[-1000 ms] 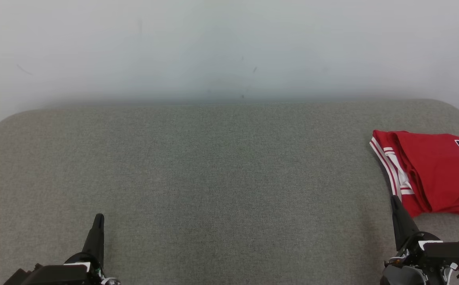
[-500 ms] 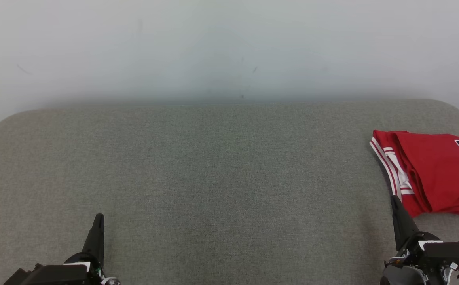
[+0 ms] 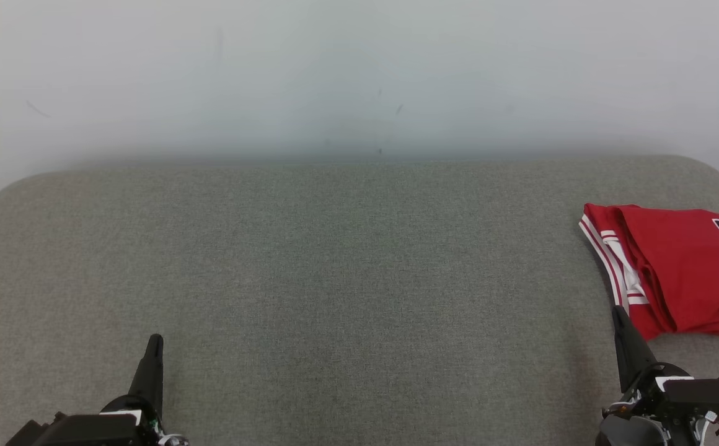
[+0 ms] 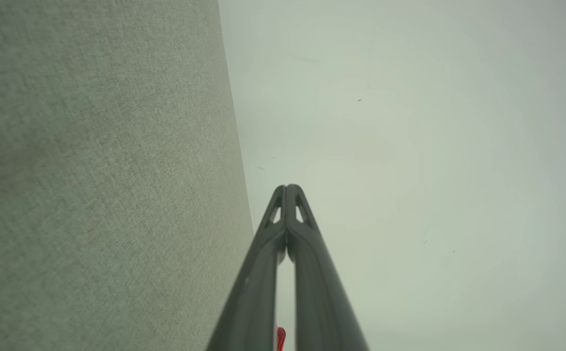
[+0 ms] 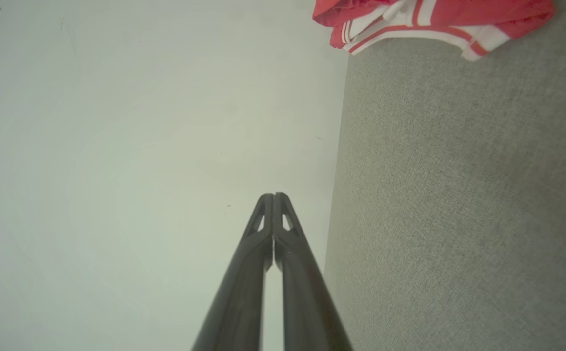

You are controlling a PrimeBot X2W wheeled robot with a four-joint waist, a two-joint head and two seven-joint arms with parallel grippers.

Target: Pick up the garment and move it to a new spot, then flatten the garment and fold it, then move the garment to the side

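Red with white stripes along one edge, the garment (image 3: 675,272) lies at the far right of the grey surface (image 3: 335,279), part of it running off the head view's right edge. It sits as a compact, layered bundle with a dark print showing on top. That reads as folded rather than spread or crumpled, though a few soft ridges run through the upper layer and I cannot tell how neat the hidden side is. The left gripper (image 3: 154,342) rests low at the near left, well apart from the garment, its fingers pressed together with nothing between them. The right gripper (image 3: 618,313) rests at the near right, its tip just beside the garment's near corner in the head view. The right wrist view shows its fingers together and empty, with the garment apart from them, farther along the surface. Judged from this layout, the pick-up, flattening, fold and shift to the side all look done. Little seems left beyond perhaps drawing the arms clear.
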